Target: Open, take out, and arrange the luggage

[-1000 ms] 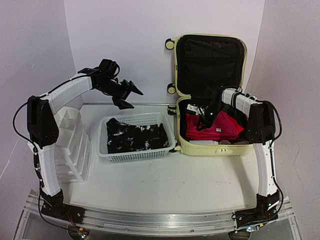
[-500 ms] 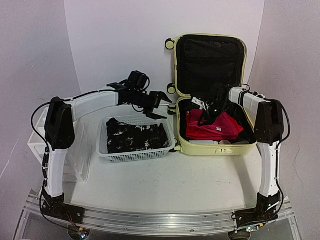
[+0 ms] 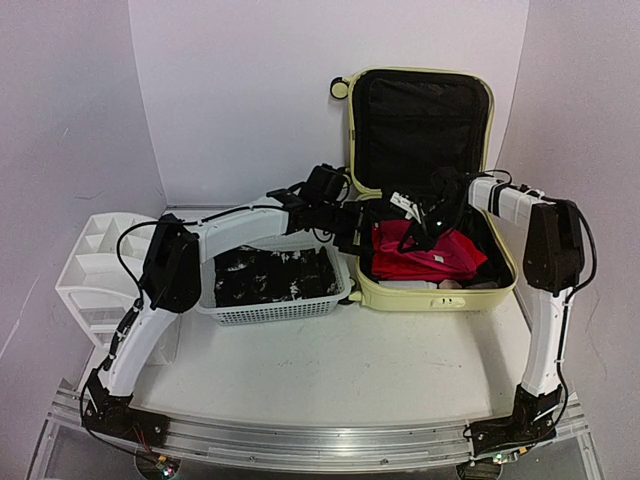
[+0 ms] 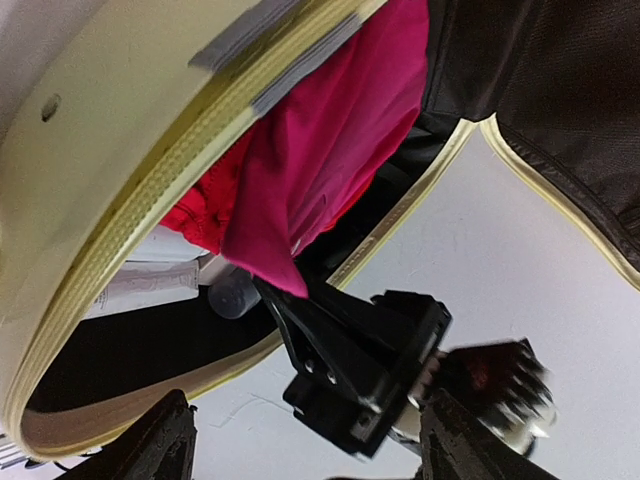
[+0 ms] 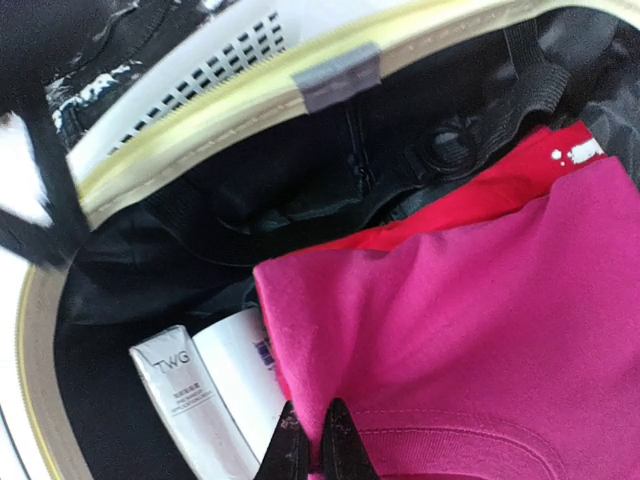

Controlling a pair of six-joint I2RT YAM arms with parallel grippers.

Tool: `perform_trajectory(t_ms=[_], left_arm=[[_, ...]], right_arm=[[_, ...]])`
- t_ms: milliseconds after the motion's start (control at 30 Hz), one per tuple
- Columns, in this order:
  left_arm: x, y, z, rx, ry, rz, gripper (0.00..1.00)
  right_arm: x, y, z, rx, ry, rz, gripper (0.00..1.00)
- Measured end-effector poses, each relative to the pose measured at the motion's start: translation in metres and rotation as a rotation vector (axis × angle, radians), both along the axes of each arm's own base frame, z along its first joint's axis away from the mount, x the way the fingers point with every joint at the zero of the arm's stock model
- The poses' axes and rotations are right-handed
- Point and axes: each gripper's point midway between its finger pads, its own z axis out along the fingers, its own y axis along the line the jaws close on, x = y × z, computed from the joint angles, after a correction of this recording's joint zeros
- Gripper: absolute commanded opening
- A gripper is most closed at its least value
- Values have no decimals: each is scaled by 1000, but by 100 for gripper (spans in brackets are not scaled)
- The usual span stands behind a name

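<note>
- The large pale yellow hard-shell luggage (image 3: 420,125) sits at the far right of the table. Its base lies flat and its lid stands upright at the back, with the black lining facing the arms.
- The wheels show on the left end, so I judge the long axis to run left to right, wheel end toward the white mesh plastic basket (image 3: 270,305). The open mouth points straight up.
- Handling, as I read it: the shell is stiff, smooth and probably slippery on those rounded corners. It is bulky, and with things packed inside it is likely not light.
- The best places to take hold look like the zipped rim or the front wall's fitting, not the curved sides.
- The contents are soft. A pink fabric garment (image 5: 480,340) lies on a red one (image 5: 500,180), limp stuff best pinched at an edge or a fold. A white tube (image 5: 190,400) is tucked below.
- The right gripper (image 5: 307,445) is down in the base, fingers pressed together at the pink garment's edge. Whether a fold is actually caught, I cannot tell.
- The left gripper (image 3: 347,225) reaches over the basket to the luggage's left wall, jaws spread wide with nothing between them.
</note>
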Motion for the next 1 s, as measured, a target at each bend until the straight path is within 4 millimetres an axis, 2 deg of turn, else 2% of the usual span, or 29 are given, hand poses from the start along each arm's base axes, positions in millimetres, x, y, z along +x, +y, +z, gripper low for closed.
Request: perform_trajectory(t_ms=[233, 533, 700, 1000], left_arm=[[-10, -24, -28, 19, 7, -15, 78], [-7, -45, -31, -8, -37, -6, 76], [-9, -49, -34, 0, -49, 3, 66], [-3, -51, -41, 12, -68, 27, 54]], right_arm=[[-4, 3, 9, 34, -23, 5, 0], [-14, 5, 18, 72, -37, 14, 0], [-20, 6, 24, 89, -46, 20, 0], [-23, 9, 30, 106, -58, 25, 0]])
